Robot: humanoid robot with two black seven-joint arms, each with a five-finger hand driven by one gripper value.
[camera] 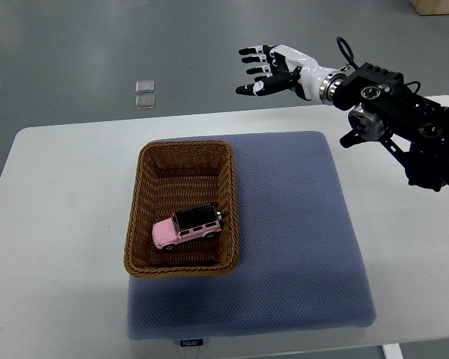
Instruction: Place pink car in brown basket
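Note:
A pink toy car with a black roof (187,226) lies inside the brown wicker basket (230,202), toward its near end. The basket stands on the left part of a grey-blue mat. My right hand (263,71) is raised past the table's far edge, well away from the basket, up and to the right of it. Its fingers are spread and it holds nothing. Its black arm comes in from the right edge. Only a small black part of my left arm shows, at the left edge.
The grey-blue mat (299,232) covers the middle of the white table (60,224). Two small clear square objects (144,94) lie on the grey floor beyond the table. A tan box corner (438,6) shows at the top right.

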